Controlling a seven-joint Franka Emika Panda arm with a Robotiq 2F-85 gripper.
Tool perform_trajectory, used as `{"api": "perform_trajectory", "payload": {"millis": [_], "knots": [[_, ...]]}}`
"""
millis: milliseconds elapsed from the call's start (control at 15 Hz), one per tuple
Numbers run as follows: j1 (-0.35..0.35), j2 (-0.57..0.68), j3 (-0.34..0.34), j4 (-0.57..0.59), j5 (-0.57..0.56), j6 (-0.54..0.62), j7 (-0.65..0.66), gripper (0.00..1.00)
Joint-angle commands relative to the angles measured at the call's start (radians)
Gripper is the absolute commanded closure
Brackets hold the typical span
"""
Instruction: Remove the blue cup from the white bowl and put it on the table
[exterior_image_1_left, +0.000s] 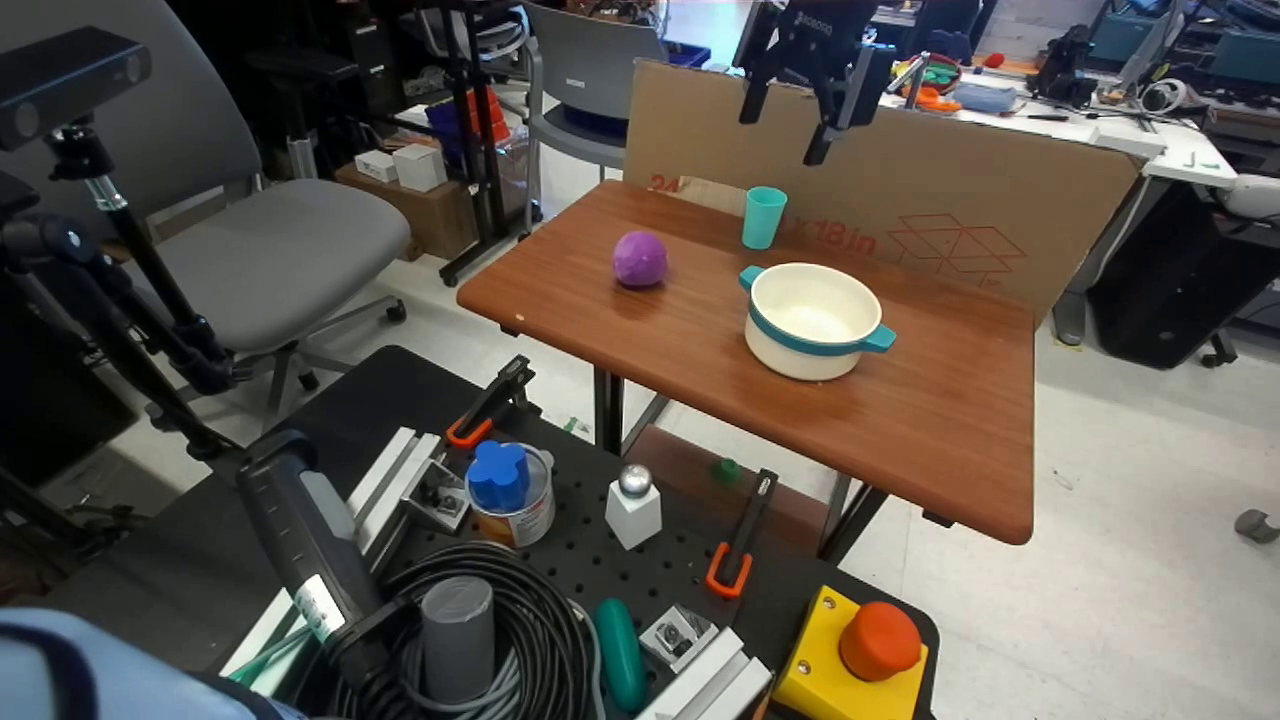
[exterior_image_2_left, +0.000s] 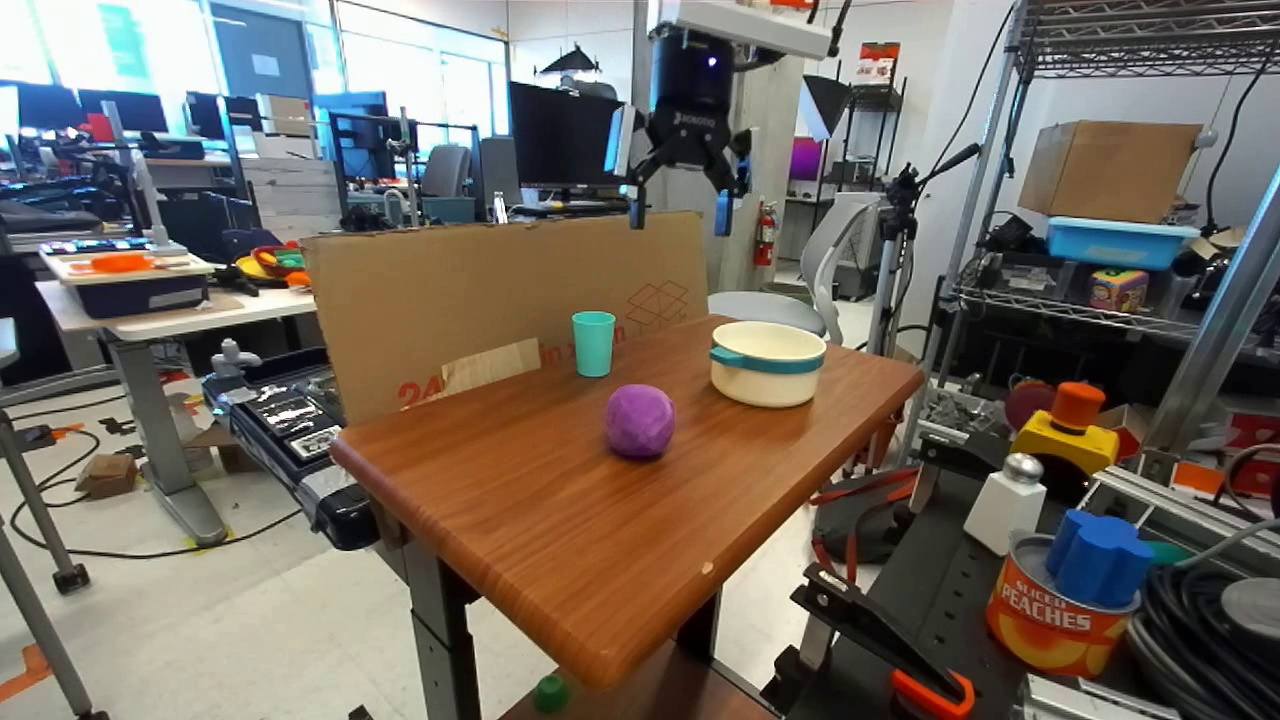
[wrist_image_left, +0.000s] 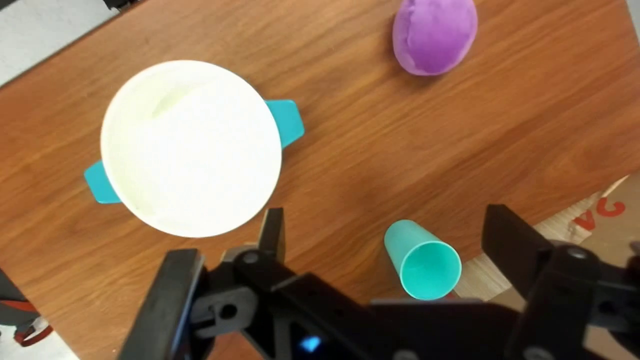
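Pincer (exterior_image_2_left: 680, 218) is held higher than the white bowl (exterior_image_2_left: 765, 388), jaws parted wide | blue cup (exterior_image_2_left: 593, 345) is stood upright on the bench (exterior_image_2_left: 560, 510), apart from the bowl | purple ball (exterior_image_2_left: 640, 422) is likewise seen apart from it

Bright light is let in by large windows (exterior_image_2_left: 425, 60).
In an exterior view, the windows are met by a white wall (exterior_image_2_left: 600, 30), and a grey pillar (exterior_image_2_left: 775, 120) and a large dark monitor (exterior_image_2_left: 560, 130) are seen; a wire rack (exterior_image_2_left: 1150, 62) is loaded with a cardboard box (exterior_image_2_left: 1110, 170) and a light-blue bin (exterior_image_2_left: 1120, 245). In both exterior views, a pale floor (exterior_image_1_left: 1130, 460) is shown, and a broad cardboard sheet (exterior_image_1_left: 960, 185) is stood on edge, with a littered white desk (exterior_image_1_left: 1192, 165) beyond it. In an exterior view, a padded grey chair (exterior_image_1_left: 270, 250) is set apart from a grey-framed chair (exterior_image_1_left: 600, 50), and the far floor is washed with glare.
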Motion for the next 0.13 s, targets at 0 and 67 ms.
{"api": "perform_trajectory", "payload": {"millis": [0,67], "knots": [[-0.013,-0.033,0.006,-0.031,-0.003,-0.007,-0.011,0.00],[-0.016,-0.054,0.006,-0.052,-0.003,-0.009,-0.017,0.00]]}}
